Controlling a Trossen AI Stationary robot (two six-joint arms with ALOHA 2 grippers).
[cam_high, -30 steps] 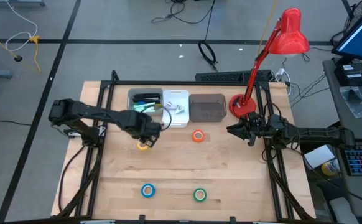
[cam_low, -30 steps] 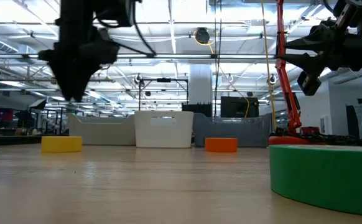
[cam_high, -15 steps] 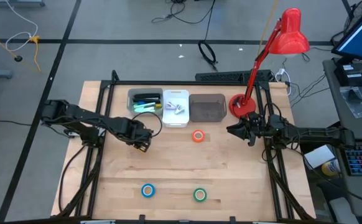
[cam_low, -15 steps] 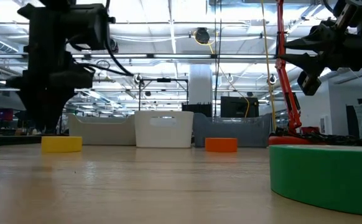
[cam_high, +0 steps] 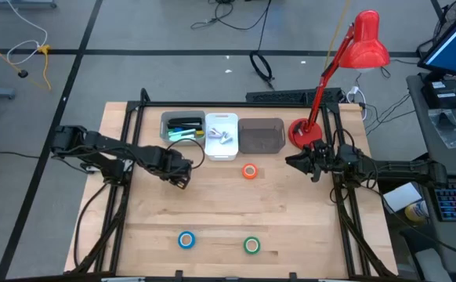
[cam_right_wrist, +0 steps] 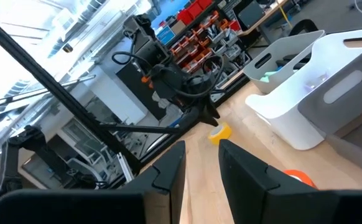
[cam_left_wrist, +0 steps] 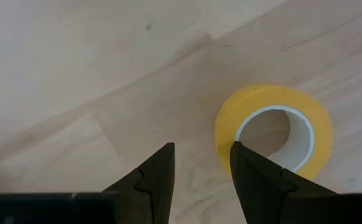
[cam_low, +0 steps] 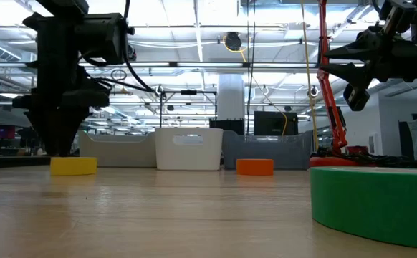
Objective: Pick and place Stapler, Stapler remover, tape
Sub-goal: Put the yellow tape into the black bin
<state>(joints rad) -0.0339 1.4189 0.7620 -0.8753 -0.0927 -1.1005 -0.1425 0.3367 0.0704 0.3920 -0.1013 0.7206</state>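
Right now, here is what you have to work with.

Yellow tape: the small yellow ring-shaped tape roll point(cam_left_wrist: 274, 134) lies flat on the pale wooden table point(cam_high: 291, 219), in front of the grey bin; in the left wrist view its near wall shows between the fingertips, but nothing is gripped yet.

Left claw: your left claw point(cam_left_wrist: 201, 163) is down close to the table next to that roll, jaws parted only narrowly and empty. I judge the gap wide enough to straddle the ring's wall; you would need to shift toward the roll.

Other tape: the orange roll point(cam_high: 249, 171) sits in front of the dark bin; the blue roll point(cam_high: 186, 240) and green roll point(cam_high: 251, 245) lie near the front edge, well apart from both arms.

Bins: the grey bin point(cam_high: 182, 128), white bin point(cam_high: 222, 135) and dark translucent bin point(cam_high: 260, 135) stand in a row at the back, likely the drop places.

Stapler: you cannot make it out loose on the table.

Right claw: your right claw point(cam_high: 294, 163) waits raised near the red desk lamp's base point(cam_high: 302, 131), jaws slightly apart, holding nothing.
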